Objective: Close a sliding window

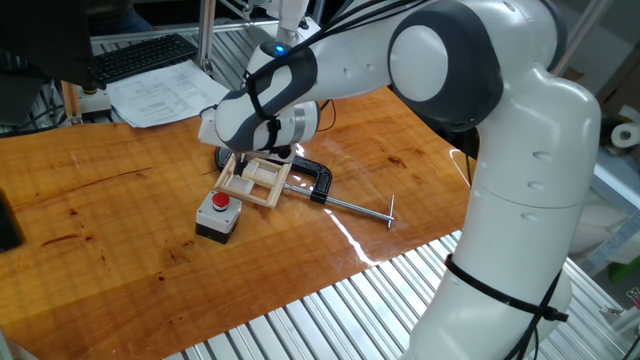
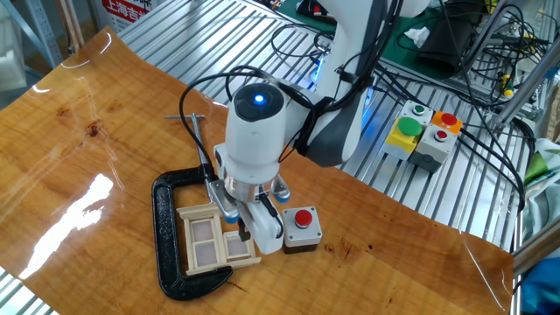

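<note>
The sliding window (image 1: 256,181) is a small pale wooden frame lying flat on the table, held in a black C-clamp (image 1: 312,177). It also shows in the other fixed view (image 2: 213,240), with a smaller sliding pane (image 2: 238,247) at its right side. My gripper (image 2: 240,224) points straight down at the window's right edge, with a dark fingertip (image 2: 245,231) at the small pane. In one fixed view my gripper (image 1: 251,163) stands over the frame's far side. The hand hides most of the fingers, so their gap is unclear.
A grey box with a red button (image 1: 218,215) sits just in front of the window and also shows in the other fixed view (image 2: 302,228). The clamp's screw rod (image 1: 358,208) sticks out to the right. Papers (image 1: 160,95) and a keyboard (image 1: 140,57) lie at the back.
</note>
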